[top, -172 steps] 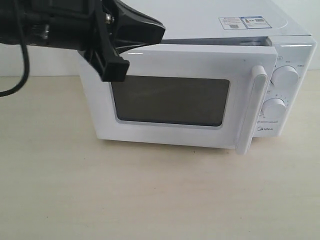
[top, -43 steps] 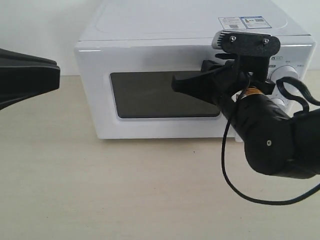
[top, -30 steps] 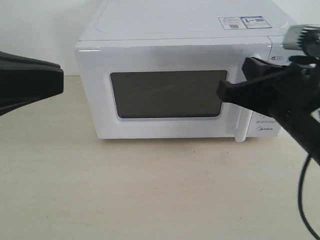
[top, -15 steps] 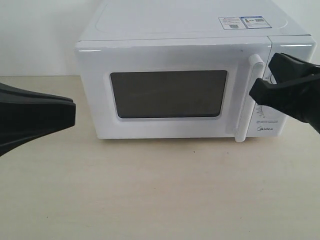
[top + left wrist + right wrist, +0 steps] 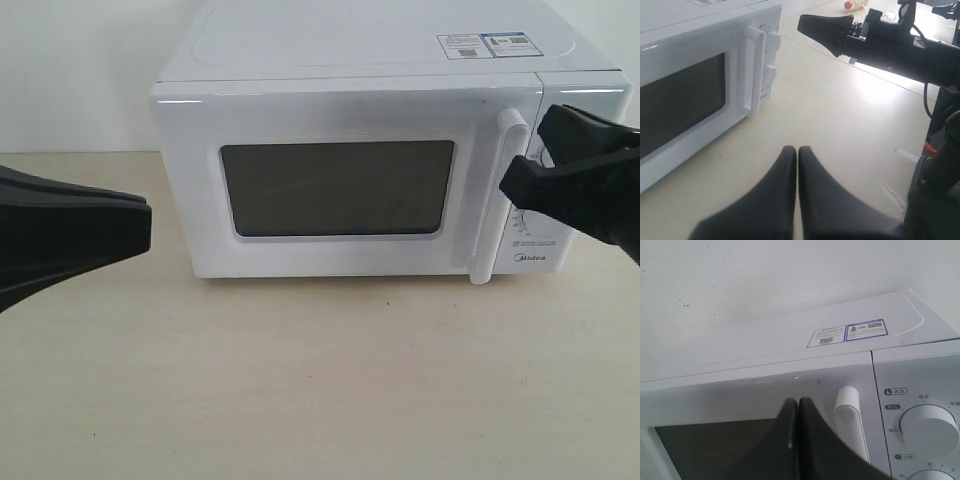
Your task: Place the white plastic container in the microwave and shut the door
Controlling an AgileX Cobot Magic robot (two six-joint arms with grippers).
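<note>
With the door (image 5: 330, 115) shut flush on the microwave (image 5: 330, 40), the oven stands alone on the pale surface (image 5: 320, 390) before a white wall; the white plastic container shows in no view, and the dark window (image 5: 338, 188) gives away nothing of the inside. In the exterior view the right gripper (image 5: 520, 180) hangs in front of the control panel, just beside the vertical handle (image 5: 497, 215), and blocks most of the dials; the left wrist view shows a gap between it and the oven. Its arm reaches in level from the right edge, trailing a black cable (image 5: 927, 95). The left gripper (image 5: 145, 223) comes in high from the left edge, pointing at the microwave's left front corner and apart from it. Both wrist views show the fingers (image 5: 785, 165) pressed together on nothing. Count: one microwave, one door, one handle, two knobs (image 5: 927, 424), two stickers (image 5: 490, 45) on top, two grippers; a small red-capped bottle (image 5: 855, 5) lies far off.
</note>
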